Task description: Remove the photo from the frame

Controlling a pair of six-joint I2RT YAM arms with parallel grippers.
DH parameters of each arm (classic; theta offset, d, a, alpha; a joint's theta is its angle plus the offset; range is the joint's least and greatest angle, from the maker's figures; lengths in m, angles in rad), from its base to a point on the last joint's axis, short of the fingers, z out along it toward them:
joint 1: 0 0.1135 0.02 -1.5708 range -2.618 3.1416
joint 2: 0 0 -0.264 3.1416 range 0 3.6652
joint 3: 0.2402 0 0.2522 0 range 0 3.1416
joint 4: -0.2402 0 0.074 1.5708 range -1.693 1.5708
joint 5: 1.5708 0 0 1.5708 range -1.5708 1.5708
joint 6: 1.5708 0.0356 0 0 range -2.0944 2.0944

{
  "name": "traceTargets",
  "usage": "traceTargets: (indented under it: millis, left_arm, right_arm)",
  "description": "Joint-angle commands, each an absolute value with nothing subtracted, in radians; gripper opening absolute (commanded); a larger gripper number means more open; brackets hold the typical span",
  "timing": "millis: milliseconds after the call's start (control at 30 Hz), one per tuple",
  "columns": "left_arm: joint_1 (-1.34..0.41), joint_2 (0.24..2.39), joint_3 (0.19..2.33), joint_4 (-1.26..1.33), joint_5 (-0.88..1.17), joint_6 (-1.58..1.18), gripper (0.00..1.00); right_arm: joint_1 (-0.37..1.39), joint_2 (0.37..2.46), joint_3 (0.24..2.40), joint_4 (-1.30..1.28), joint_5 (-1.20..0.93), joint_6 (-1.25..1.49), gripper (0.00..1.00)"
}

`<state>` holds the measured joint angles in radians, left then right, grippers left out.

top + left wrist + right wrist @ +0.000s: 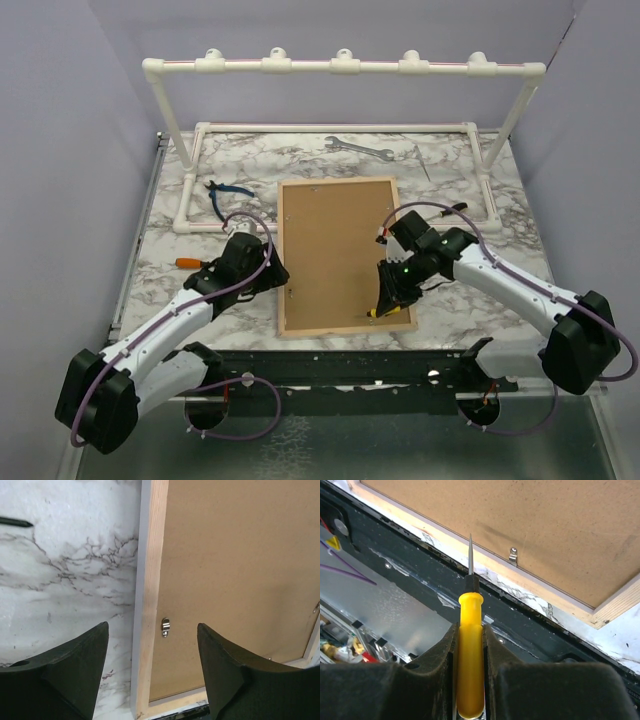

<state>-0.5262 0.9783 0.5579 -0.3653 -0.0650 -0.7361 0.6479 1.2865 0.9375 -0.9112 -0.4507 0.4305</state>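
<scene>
The frame (338, 255) lies face down in the middle of the marble table, brown fibreboard back up, light wood rim around it. The photo is hidden under the backing. My left gripper (283, 277) is open and empty at the frame's left rim (150, 605), near the front left corner; a small metal clip (165, 627) shows between its fingers. My right gripper (388, 295) is shut on a yellow-handled screwdriver (470, 665). Its blade points down over the frame's near edge, left of another metal clip (513, 555).
A white pipe rack (340, 66) stands across the back. A wrench (358, 147) and a thin pointed tool (422, 162) lie behind the frame, blue-handled pliers (225, 193) and an orange-handled screwdriver (185, 262) to its left. A dark rail (340, 355) runs along the table's front edge.
</scene>
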Motion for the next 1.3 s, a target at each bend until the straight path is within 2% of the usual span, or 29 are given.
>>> traceTargets:
  millis: [0, 333, 467, 733, 1033, 1267]
  left_arm:
    - [-0.563, 0.966, 0.509, -0.397, -0.001, -0.818, 0.71]
    - [-0.698, 1.066, 0.505, -0.383, -0.058, -0.870, 0.70]
    - [-0.712, 1.097, 0.491, -0.363, -0.079, -0.877, 0.67]
    - [-0.713, 1.110, 0.480, -0.359, -0.143, -0.868, 0.53]
    - [-0.711, 1.074, 0.449, -0.355, -0.214, -0.901, 0.33]
    - [-0.699, 1.045, 0.436, -0.347, -0.224, -0.899, 0.27]
  right_arm:
    - [0.700, 1.308, 0.939, -0.925, -0.388, 0.450, 0.01]
    - [0.723, 1.305, 0.920, -0.995, -0.301, 0.457, 0.01]
    - [0.722, 1.300, 0.927, -1.038, -0.259, 0.463, 0.01]
    - [0.723, 1.278, 0.937, -1.095, -0.211, 0.468, 0.01]
    - [0.722, 1.266, 0.952, -1.150, -0.146, 0.499, 0.01]
    - [0.723, 1.266, 0.972, -1.180, -0.090, 0.523, 0.01]
